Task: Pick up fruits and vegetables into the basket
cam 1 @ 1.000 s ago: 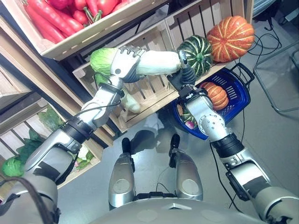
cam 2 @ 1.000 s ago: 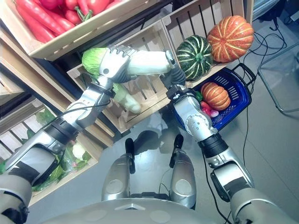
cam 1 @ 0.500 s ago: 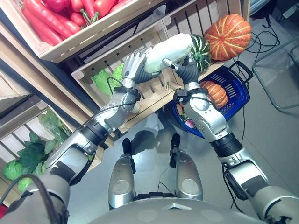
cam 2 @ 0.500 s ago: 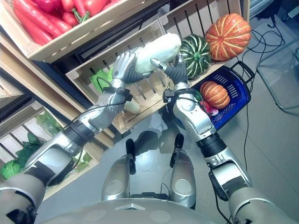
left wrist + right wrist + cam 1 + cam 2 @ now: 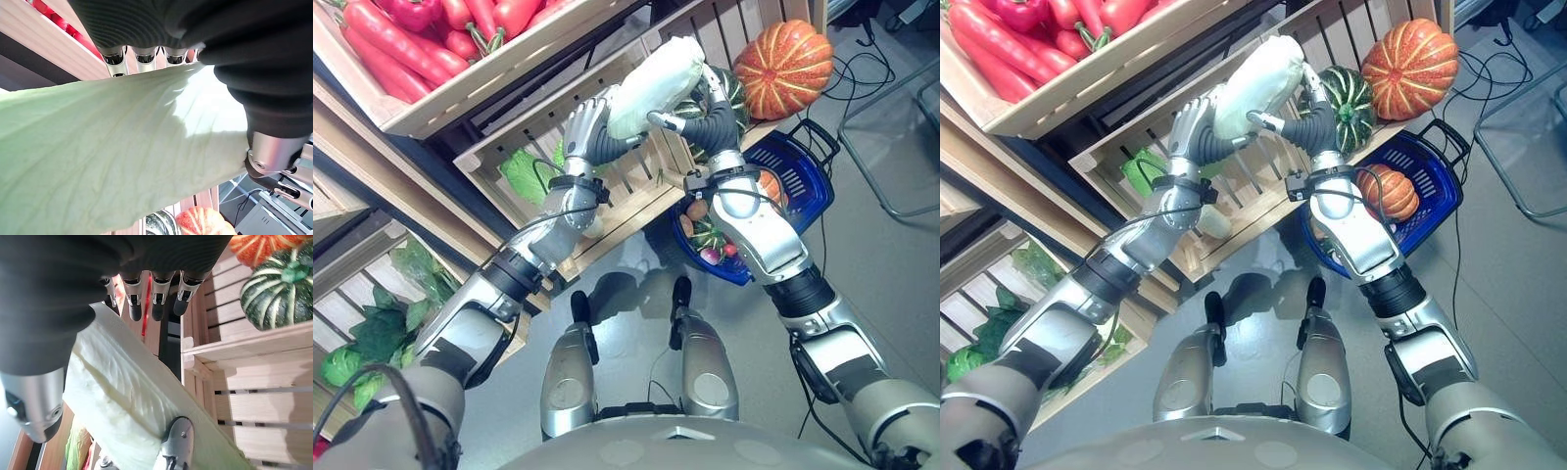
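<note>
A long pale napa cabbage (image 5: pixel 651 78) hangs in the air in front of the wooden crates, held by my left hand. My left hand (image 5: pixel 585 122) is curled round its lower end, and the leaf (image 5: pixel 122 156) runs across the palm in the left wrist view. At the other side my right hand (image 5: pixel 710 108) rests open against it, with the thumb (image 5: pixel 173 445) pressed against the cabbage (image 5: pixel 127 401). The blue basket (image 5: pixel 818 186) stands on the floor below my right forearm. It holds a small orange pumpkin (image 5: pixel 1389 191) and some smaller produce.
A green striped pumpkin (image 5: pixel 1347 98) and a large orange pumpkin (image 5: pixel 783 69) sit in the crate just behind the cabbage. The top crate holds red peppers, long and round (image 5: pixel 411 39). A green cabbage (image 5: pixel 524 171) lies in the middle crate, and leafy greens (image 5: pixel 372 333) fill the lower left one.
The cabbage has gone up and to the right, away from the middle crate. My right hand has risen from the basket side and rests open against it beside the left.
</note>
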{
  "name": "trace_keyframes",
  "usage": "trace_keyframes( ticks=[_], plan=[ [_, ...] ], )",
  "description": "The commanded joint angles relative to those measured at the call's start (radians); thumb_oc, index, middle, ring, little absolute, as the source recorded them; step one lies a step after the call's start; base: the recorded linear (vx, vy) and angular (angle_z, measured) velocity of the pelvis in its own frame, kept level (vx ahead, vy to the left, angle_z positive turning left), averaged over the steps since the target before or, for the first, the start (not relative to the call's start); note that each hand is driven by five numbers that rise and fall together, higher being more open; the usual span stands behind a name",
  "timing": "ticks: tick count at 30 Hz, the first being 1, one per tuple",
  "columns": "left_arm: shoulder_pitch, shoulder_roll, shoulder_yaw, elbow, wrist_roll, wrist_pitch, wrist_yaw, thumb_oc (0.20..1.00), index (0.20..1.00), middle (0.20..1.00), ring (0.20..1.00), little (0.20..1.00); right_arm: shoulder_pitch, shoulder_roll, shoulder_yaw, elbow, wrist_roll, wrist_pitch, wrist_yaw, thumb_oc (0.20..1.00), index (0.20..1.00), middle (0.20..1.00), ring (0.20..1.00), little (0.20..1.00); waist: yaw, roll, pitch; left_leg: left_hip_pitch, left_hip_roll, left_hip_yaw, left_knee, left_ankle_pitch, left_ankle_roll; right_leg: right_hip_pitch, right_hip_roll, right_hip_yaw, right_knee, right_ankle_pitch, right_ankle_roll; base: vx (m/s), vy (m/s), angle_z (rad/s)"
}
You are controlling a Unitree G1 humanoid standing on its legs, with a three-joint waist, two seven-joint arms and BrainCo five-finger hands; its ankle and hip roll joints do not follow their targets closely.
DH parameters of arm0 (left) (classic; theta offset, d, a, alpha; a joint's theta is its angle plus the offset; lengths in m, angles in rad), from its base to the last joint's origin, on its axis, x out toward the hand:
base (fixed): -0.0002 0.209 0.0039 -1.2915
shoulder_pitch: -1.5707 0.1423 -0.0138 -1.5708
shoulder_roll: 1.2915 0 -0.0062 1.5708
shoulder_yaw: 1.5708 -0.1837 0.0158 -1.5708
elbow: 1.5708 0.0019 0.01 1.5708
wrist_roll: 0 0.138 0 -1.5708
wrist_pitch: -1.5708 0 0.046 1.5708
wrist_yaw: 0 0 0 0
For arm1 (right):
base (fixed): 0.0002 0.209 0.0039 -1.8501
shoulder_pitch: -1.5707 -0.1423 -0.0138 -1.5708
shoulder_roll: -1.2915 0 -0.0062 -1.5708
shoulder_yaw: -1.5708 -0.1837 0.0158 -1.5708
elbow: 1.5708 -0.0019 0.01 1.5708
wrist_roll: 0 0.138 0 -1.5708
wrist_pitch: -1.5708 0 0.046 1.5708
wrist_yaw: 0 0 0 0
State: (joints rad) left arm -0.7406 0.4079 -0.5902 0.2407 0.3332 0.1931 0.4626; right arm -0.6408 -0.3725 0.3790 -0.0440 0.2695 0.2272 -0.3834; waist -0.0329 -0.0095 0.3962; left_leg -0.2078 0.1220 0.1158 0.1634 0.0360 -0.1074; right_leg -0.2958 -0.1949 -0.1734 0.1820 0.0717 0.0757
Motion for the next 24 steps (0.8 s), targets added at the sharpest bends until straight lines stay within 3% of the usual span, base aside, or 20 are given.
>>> trace_keyframes(
  ticks=[1, 5, 10, 14, 15, 19, 24],
  plan=[
    [-0.046, 0.023, 0.042, -0.073, 0.042, -0.032, -0.014, 0.2, 0.2, 0.2, 0.2, 0.2, -0.111, 0.039, -0.02, -0.122, 0.124, -0.054, 0.045, 1.0, 1.0, 1.0, 1.0, 1.0, -0.012, -0.024, 0.004, -0.007, 0.003, -0.002, 0.04, -0.018, 0.022, 0.086, -0.019, 0.047, -0.015, -0.026, 0.034, 0.0, 0.0, 0.0],
    [-0.059, 0.018, 0.047, -0.086, 0.081, -0.049, -0.047, 0.2, 0.2, 0.2, 0.2, 0.2, -0.111, 0.069, 0.0, -0.111, 0.221, -0.037, 0.05, 1.0, 1.0, 1.0, 1.0, 1.0, -0.006, -0.025, 0.007, -0.009, 0.002, -0.002, 0.044, -0.016, 0.021, 0.089, -0.022, 0.042, -0.016, -0.026, 0.03, 0.0, 0.0, 0.0],
    [-0.108, 0.094, 0.095, -0.161, 0.091, -0.078, -0.138, 0.2, 0.2, 0.2, 0.2, 0.2, -0.116, 0.082, 0.0, -0.112, 0.35, -0.001, 0.058, 1.0, 1.0, 1.0, 1.0, 1.0, 0.002, -0.015, 0.001, -0.009, -0.008, -0.009, 0.037, -0.016, 0.02, 0.089, -0.029, 0.035, -0.019, -0.028, 0.028, 0.0, 0.003, 0.02],
    [-0.136, 0.127, 0.102, -0.185, 0.106, -0.097, -0.159, 0.2, 0.2, 0.2, 0.2, 0.2, -0.12, 0.093, 0.012, -0.1, 0.428, -0.011, 0.058, 1.0, 1.0, 1.0, 1.0, 1.0, 0.005, -0.012, 0.002, -0.01, -0.011, -0.011, 0.033, -0.015, 0.02, 0.086, -0.032, 0.032, -0.018, -0.027, 0.029, 0.0, -0.001, 0.01],
    [-0.15, 0.128, 0.08, -0.183, 0.099, -0.117, -0.151, 0.2, 0.2, 0.2, 0.2, 0.2, -0.118, 0.102, 0.026, -0.086, 0.458, -0.036, 0.069, 1.0, 1.0, 1.0, 1.0, 1.0, 0.006, -0.012, 0.004, -0.012, -0.012, -0.012, 0.032, -0.016, 0.022, 0.084, -0.032, 0.032, -0.017, -0.027, 0.03, -0.03, -0.031, 0.03],
    [-0.154, 0.032, -0.09, -0.086, 0.354, -0.103, 0.019, 0.2, 0.2, 0.2, 0.2, 0.2, -0.123, 0.155, 0.092, -0.018, 0.443, -0.125, 0.083, 1.0, 1.0, 1.0, 1.0, 1.0, 0.008, -0.041, 0.021, -0.025, -0.004, -0.012, 0.038, -0.017, 0.024, 0.073, -0.021, 0.036, -0.017, -0.02, 0.03, -0.04, -0.076, 0.06],
    [-0.155, -0.018, -0.162, -0.025, 0.523, -0.078, 0.047, 0.2, 0.2, 0.2, 0.2, 0.2, -0.139, 0.188, 0.132, 0.021, 0.477, -0.137, 0.084, 1.0, 1.0, 1.0, 1.0, 1.0, 0.009, -0.062, 0.023, -0.021, 0.003, -0.002, 0.036, -0.016, 0.022, 0.076, -0.016, 0.036, -0.025, -0.015, 0.029, 0.0, -0.011, 0.01]
  ],
)
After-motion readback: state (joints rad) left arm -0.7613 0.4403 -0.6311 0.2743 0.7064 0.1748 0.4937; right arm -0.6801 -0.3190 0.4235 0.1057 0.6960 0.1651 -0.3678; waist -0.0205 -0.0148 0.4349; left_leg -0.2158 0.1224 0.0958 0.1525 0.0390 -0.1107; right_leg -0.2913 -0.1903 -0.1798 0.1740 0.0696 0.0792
